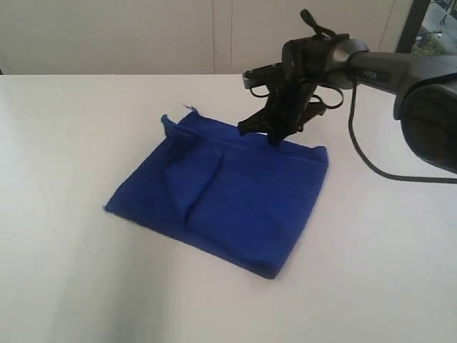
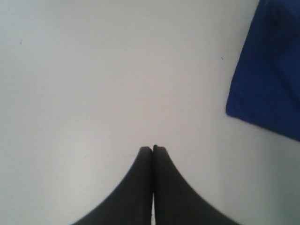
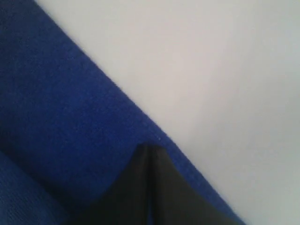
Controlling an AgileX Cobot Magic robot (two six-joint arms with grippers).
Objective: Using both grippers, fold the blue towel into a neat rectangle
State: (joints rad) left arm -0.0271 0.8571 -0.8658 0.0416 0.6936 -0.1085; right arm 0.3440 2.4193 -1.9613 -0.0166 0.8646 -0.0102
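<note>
Surface: white surface (image 1: 64, 286), filling the lower part of the exterior frame and running to the far wall.
Left tool: left tool (image 2: 153, 149), seen in its own wrist camera only; the two black fingers are pressed together with nothing between them, over bare surface.
Towel near left tool: one corner of the blue towel (image 2: 267, 79) sits at the upper right of that frame, well apart from the fingers.
Towel place: the blue towel (image 1: 228, 196) lies on the surface at the centre of the exterior frame, folded into a rough rectangle.
Towel layers: a folded flap overlaps the left half, its edge running down the middle; the far left corner is bunched and raised.
Right tool: right tool (image 1: 273, 136) reaches down to the towel's far edge, right of centre; its fingers are clenched together. Whether cloth is pinched between them I cannot tell.
Right wrist camera: the closed tips lie over blue cloth, just beside its stitched edge.
Arm: one black arm (image 1: 400, 68) enters from the upper right, with a black cable (image 1: 364, 153) looping below it.
Count: one towel, one tool, one arm in the exterior frame.
</note>
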